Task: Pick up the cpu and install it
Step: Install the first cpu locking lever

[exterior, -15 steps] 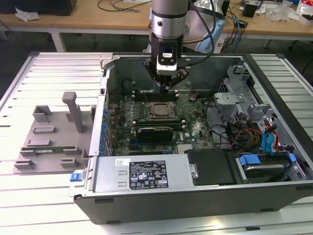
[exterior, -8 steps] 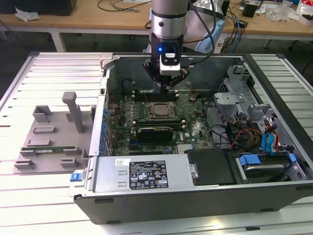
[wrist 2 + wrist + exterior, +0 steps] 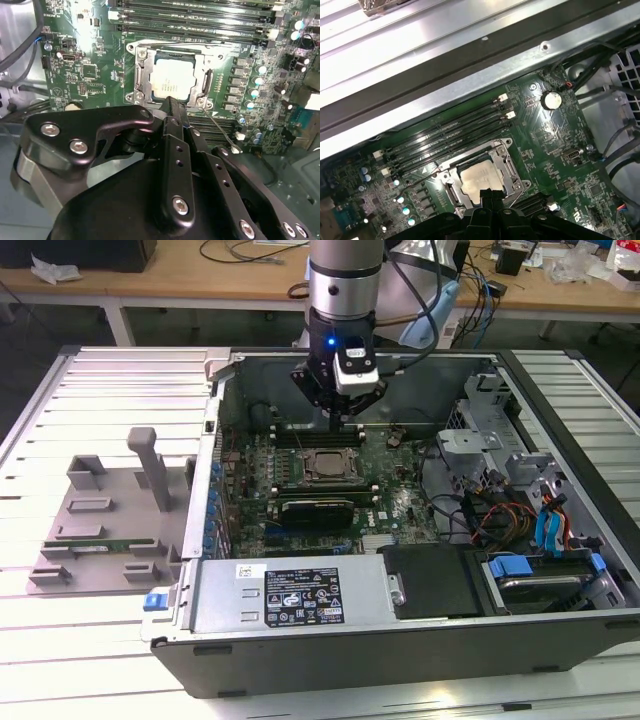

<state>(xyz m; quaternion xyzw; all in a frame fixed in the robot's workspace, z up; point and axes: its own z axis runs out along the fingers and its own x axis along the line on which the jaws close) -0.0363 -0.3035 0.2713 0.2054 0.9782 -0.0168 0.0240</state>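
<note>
The cpu [image 3: 328,466] lies flat inside the black socket with the metal frame [image 3: 300,468] on the green motherboard, in the open computer case. Its silver-grey top shows in both wrist views [image 3: 172,80] [image 3: 479,181]. My gripper [image 3: 345,418] hangs a little above the socket's far edge. In both wrist views its black fingers [image 3: 170,107] [image 3: 490,194] are pressed together, with their tips over the near rim of the cpu. Nothing is held between them.
Black memory slots [image 3: 200,12] run beside the socket. A black card [image 3: 318,508] stands on the board in front of it. Drive cages and cables [image 3: 520,500] fill the exterior view's right. A grey fixture [image 3: 110,510] holding a green memory stick [image 3: 95,537] sits outside the case at the exterior view's left.
</note>
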